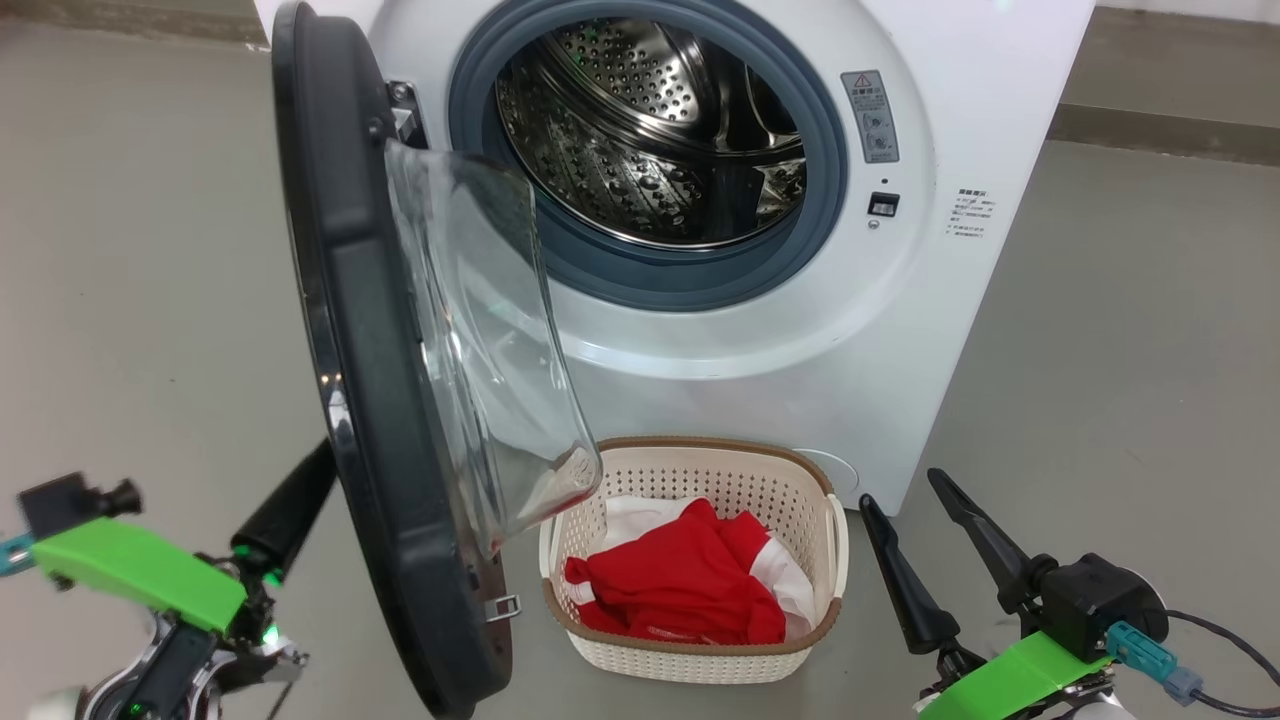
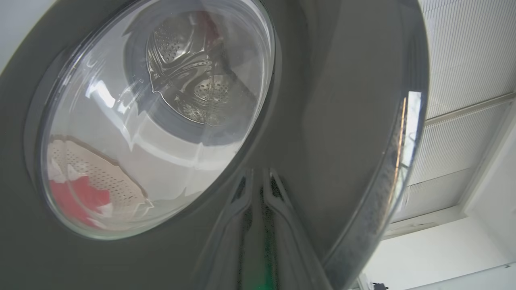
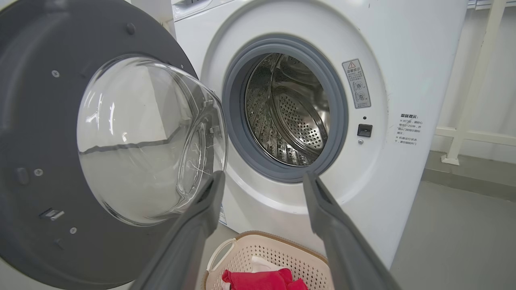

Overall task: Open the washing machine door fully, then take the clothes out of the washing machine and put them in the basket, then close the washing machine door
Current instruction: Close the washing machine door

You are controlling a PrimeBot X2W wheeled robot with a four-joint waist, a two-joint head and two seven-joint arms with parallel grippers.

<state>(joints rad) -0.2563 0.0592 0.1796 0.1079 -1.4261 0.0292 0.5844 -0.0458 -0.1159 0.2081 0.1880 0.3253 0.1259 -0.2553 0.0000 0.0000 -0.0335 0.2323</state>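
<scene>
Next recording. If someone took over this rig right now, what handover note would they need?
Grippers: the left gripper has its fingers nearly together, holds nothing and is close against the outer face of the washing machine door. The right gripper is open and empty, low beside the basket.
Things: the door is swung open; no garment is visible in the drum. The clothes lie in the basket on the floor in front of the washing machine.
Done: door opened, clothes moved.
Left: close the door, probably by a push from the left gripper.
</scene>
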